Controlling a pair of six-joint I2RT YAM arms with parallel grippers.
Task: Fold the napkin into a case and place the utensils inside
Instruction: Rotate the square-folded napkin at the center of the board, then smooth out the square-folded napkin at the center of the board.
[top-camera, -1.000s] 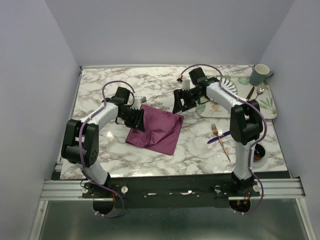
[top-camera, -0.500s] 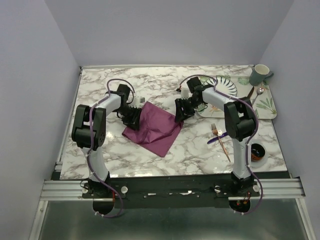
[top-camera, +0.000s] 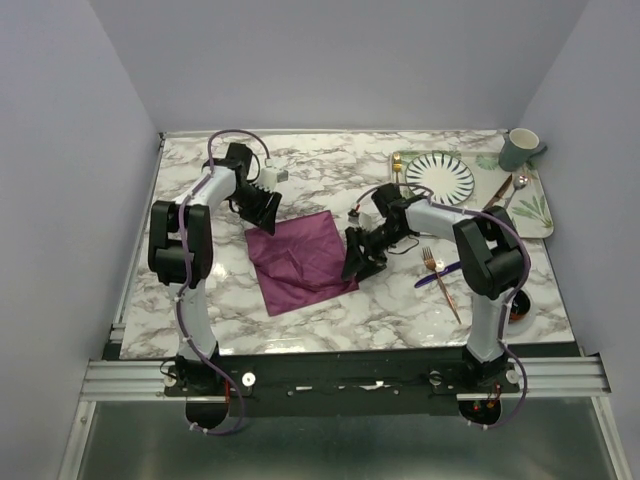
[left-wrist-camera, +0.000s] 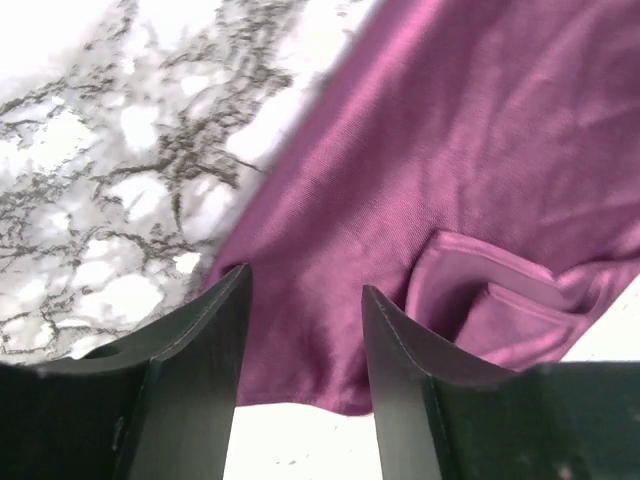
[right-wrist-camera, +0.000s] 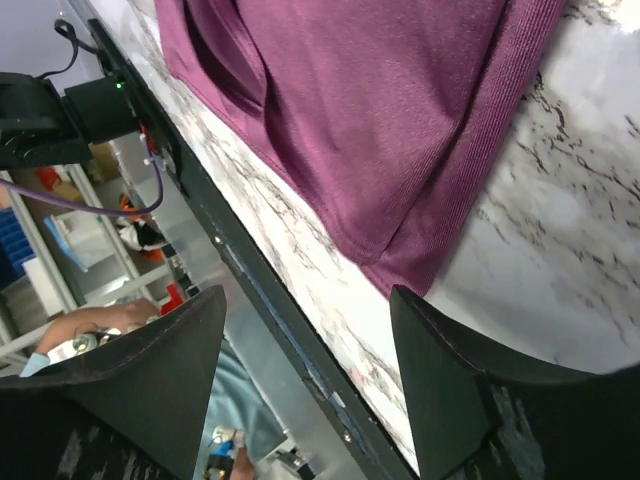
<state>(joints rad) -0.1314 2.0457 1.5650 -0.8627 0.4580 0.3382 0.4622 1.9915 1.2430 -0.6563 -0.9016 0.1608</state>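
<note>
Top view: the napkin (top-camera: 300, 260) lies rumpled at centre frame on the counter (top-camera: 400, 320). The left jaws are over its upper-left edge and the right jaws at its right edge. The fork (top-camera: 447, 292) and knife (top-camera: 440, 275) lie crossed at the right (well apart from the cloth).

Left wrist: the jaws stand partly open and grip nothing. The napkin (left-wrist-camera: 450, 150) fills the upper right beneath them, with a small fold at the right.

Right wrist: the jaws are spread wide and empty. A napkin (right-wrist-camera: 380, 100) corner points down between them from the top of the frame.
</note>
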